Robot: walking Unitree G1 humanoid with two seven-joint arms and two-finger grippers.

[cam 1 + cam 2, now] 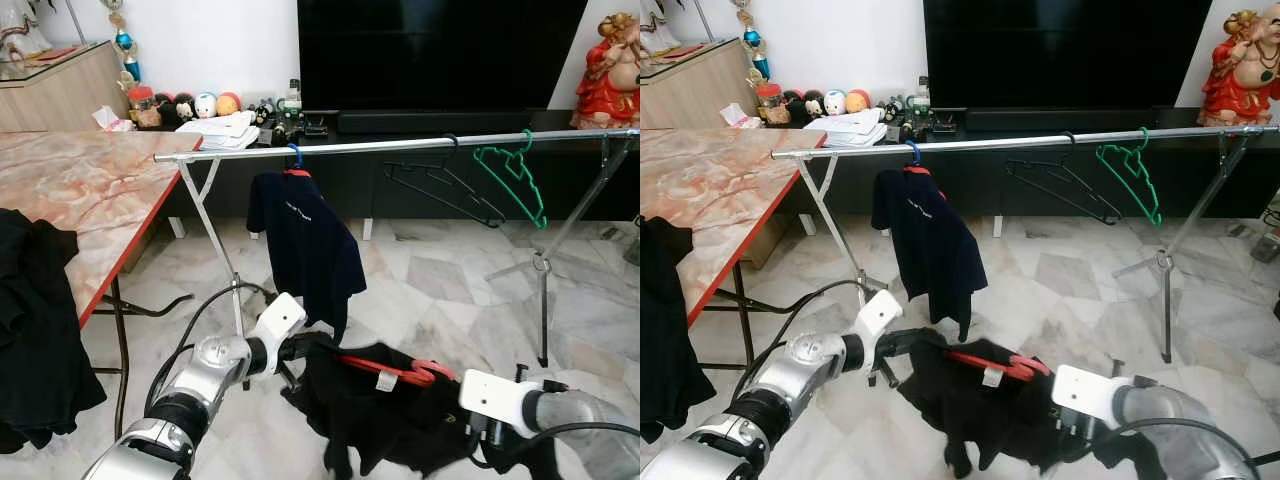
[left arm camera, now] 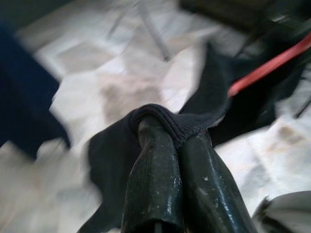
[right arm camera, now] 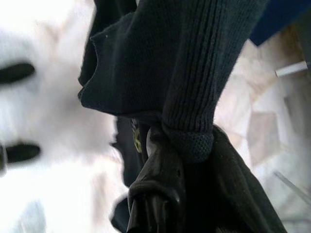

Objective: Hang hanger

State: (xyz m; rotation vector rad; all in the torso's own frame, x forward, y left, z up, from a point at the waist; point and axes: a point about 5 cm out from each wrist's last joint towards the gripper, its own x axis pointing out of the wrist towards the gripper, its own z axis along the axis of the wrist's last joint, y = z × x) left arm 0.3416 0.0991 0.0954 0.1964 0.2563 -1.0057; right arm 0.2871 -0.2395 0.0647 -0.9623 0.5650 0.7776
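Item: black garment (image 1: 380, 405) on red hanger (image 1: 395, 370), carried low before the rail (image 1: 400, 146), well below it. Left gripper (image 2: 170, 133): fingers pressed together on a knitted edge of the cloth. Right gripper (image 3: 167, 150): likewise clamped on ribbed fabric. On the rail: navy shirt (image 1: 305, 240) on a blue hook, bare black hanger (image 1: 440, 185), bare green hanger (image 1: 515, 175). Beside: marble-topped table (image 1: 90, 180) with dark cloth draped over its edge. Handling advice: raise both ends level, keep the hook upright, aim for the free stretch between navy shirt and black hanger; release only once seated.
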